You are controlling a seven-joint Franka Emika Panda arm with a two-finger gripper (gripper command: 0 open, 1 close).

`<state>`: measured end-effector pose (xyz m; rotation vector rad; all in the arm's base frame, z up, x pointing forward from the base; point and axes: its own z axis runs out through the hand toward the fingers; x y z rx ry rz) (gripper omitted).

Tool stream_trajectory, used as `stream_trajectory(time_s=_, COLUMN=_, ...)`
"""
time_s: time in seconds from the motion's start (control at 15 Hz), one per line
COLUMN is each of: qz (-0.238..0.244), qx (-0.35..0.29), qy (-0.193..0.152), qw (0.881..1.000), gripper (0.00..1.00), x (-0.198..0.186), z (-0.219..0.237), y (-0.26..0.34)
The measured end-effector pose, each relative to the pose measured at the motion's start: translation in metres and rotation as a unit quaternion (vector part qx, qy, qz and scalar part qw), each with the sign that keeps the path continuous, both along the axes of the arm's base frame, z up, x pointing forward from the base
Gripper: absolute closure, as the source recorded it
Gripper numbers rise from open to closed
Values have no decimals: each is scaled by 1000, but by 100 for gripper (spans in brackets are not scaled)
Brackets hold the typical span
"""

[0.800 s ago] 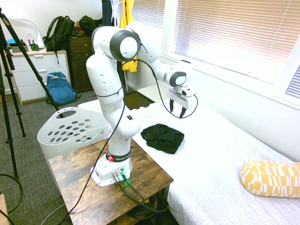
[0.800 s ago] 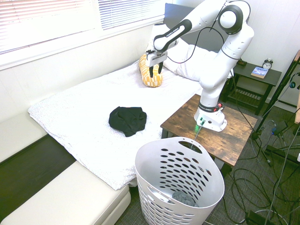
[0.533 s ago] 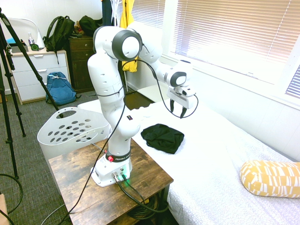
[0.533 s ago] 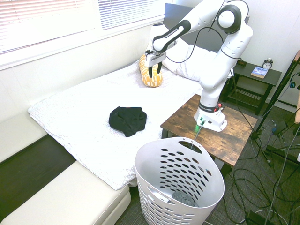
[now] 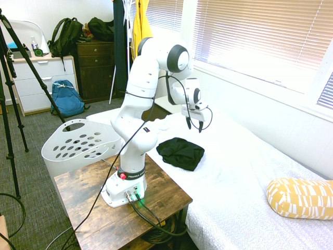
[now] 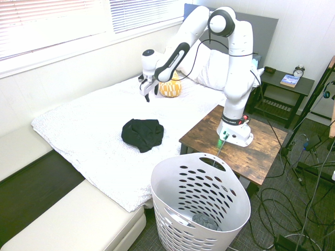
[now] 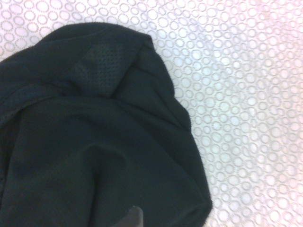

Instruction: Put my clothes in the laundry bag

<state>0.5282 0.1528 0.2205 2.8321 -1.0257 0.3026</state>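
Here, black clothes (image 5: 180, 153) crumpled in a low heap on the white bedcover (image 5: 244, 172), near the edge that faces the wooden side table (image 5: 156, 195). Above the clothes and a little toward the window: gripper (image 5: 193, 125), pointing down, empty, fingers wide apart, clear of the fabric. Same seen from the other side, with gripper (image 6: 147, 95) hanging over bare cover beyond the clothes (image 6: 143, 133). Close up from the wrist, dark mesh-textured clothes (image 7: 94, 142) filling most of the frame, folded and creased, lying on bedcover (image 7: 246, 94) printed with small circles. White laundry basket (image 6: 201, 201) on the floor beside the bed, close to the table, well apart from the clothes; something grey in its bottom, too small to make out. Same basket (image 5: 78, 143) with oval holes showing beside the table from the first camera. Yellow patterned pillow (image 5: 299, 198) further along the bed, well apart from the clothes.
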Motion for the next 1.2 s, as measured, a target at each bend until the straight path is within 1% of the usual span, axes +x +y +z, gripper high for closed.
stream_trajectory(time_s=0.13, qz=0, qx=15, qy=5, qw=1000, gripper=0, x=12, z=-59, y=1)
stream_trajectory(time_s=0.27, qz=-14, qx=40, qy=12, qw=999, gripper=0, x=22, z=-119, y=-4)
stream_trajectory(time_s=0.33, qz=-15, qx=50, qy=13, qw=999, gripper=100, x=25, z=-146, y=-7)
stream_trajectory(time_s=0.47, qz=-14, qx=59, qy=12, qw=998, gripper=100, x=27, z=-192, y=-11)
stream_trajectory(time_s=0.6, qz=-24, qx=74, qy=12, qw=997, gripper=100, x=24, z=-216, y=-13)
stream_trajectory(time_s=0.73, qz=-32, qx=88, qy=9, qw=996, gripper=100, x=25, z=-223, y=-22)
stream_trajectory(time_s=0.87, qz=-36, qx=94, qy=6, qw=995, gripper=100, x=28, z=-220, y=-27)
stream_trajectory(time_s=1.2, qz=-36, qx=101, qy=8, qw=994, gripper=100, x=28, z=-219, y=-27)
